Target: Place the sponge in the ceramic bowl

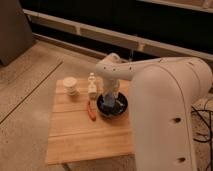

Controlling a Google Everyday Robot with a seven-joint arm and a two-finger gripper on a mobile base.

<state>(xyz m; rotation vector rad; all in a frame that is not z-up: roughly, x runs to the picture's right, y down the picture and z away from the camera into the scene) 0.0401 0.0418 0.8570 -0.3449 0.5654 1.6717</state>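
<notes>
gripper (110,95): points straight down into the ceramic bowl (121,108), likely to set the sponge (108,103) there; holding or released, I cannot tell.
sponge: one, white, under the gripper, within the bowl's rim.
ceramic bowl: one, on the wooden table (85,137).
beside it: one orange stick (91,111), one pale bottle (92,85), one cream stacked piece (71,85).

- No writing, label, brand, number or sign legible anywhere in view.
- Smooth white robot arm casing (165,95): plain surface, nothing readable.
- Pale wooden slatted table (75,135): bare boards, nothing readable.
- Gripper (109,101): down over the round glossy dark blue-black ceramic bowl (123,106); neither carries readable marks.
</notes>
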